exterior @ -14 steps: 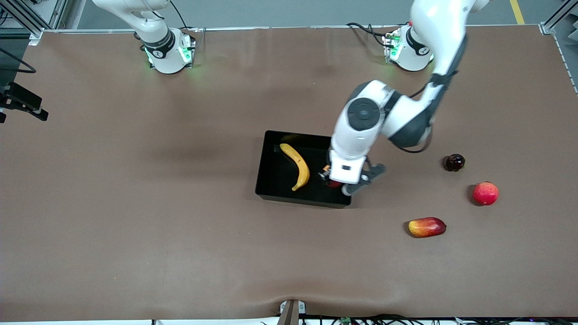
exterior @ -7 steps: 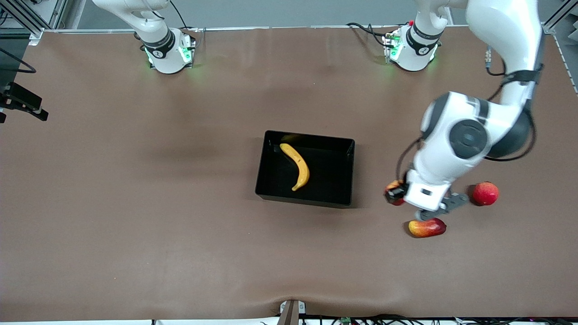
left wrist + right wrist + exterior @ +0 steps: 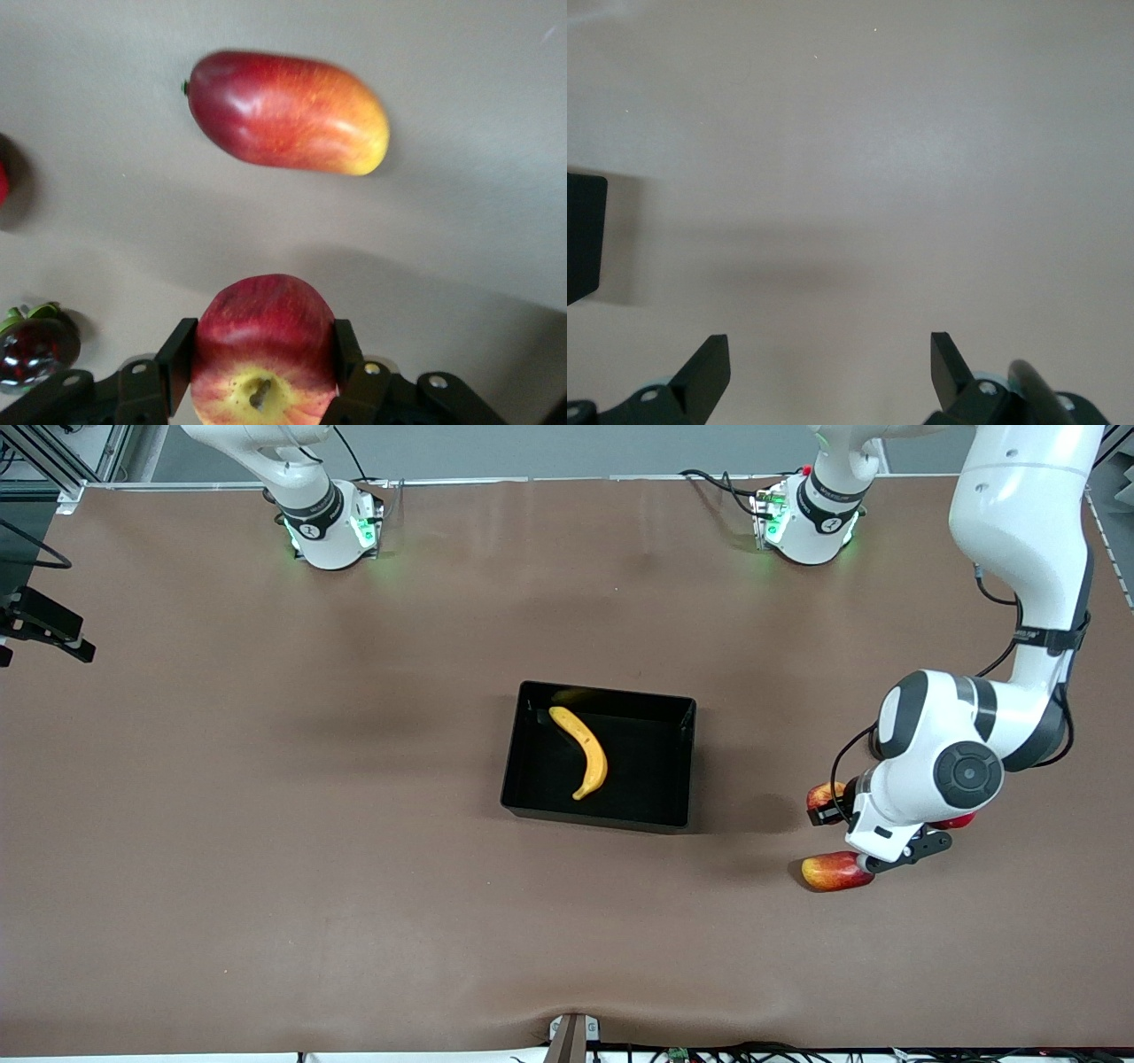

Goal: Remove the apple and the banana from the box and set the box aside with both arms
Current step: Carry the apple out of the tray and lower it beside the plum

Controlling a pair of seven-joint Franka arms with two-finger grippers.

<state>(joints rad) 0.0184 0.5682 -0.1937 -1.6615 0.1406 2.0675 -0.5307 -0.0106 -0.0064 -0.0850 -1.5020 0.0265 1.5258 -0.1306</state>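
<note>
The black box sits mid-table with the yellow banana lying in it. My left gripper is shut on the small red apple with yellow streaks, low over the table toward the left arm's end, beside the mango-like fruit. In the left wrist view the apple sits between the two fingers of the gripper. My right gripper is open and empty over bare table, with a corner of the box at the view's edge; it shows at the left edge of the front view.
The oblong red-and-yellow mango-like fruit lies just nearer the front camera than the held apple. The pinkish-red round fruit is mostly hidden under the left arm. A small dark glossy fruit lies close by.
My left gripper, holding the apple, has swung from over the box toward the left arm's end of the table, ending beside the mango-like fruit. Banana and box have not moved.
</note>
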